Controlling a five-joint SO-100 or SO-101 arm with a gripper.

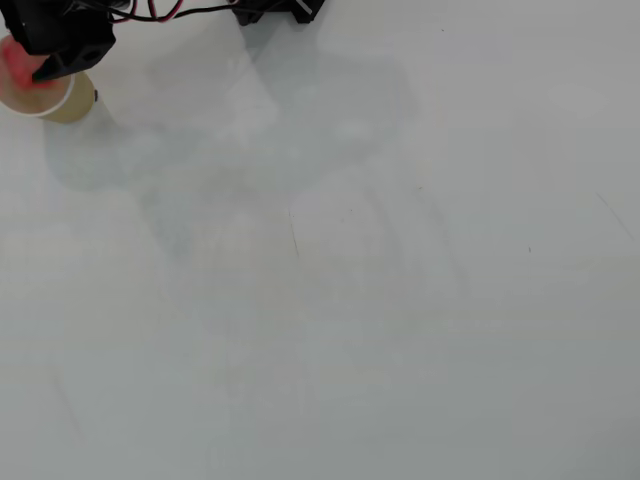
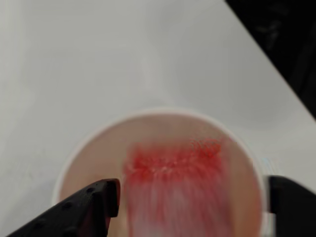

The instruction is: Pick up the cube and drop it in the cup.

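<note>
Spread wide, the gripper (image 2: 190, 197) hangs over the cup (image 2: 89, 143), its 2 fingers apart with the cube (image 2: 173, 168) between and below them, blurred, seemingly dropping free inside the rim. Best to hold steady, then lift straight up clear of the rim.

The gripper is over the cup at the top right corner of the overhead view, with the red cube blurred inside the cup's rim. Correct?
Not quite. In the overhead view the gripper and the cup sit at the top left corner, not the top right. The rest holds: the wrist view shows the cube as a red blur within the cup's rim.
</note>
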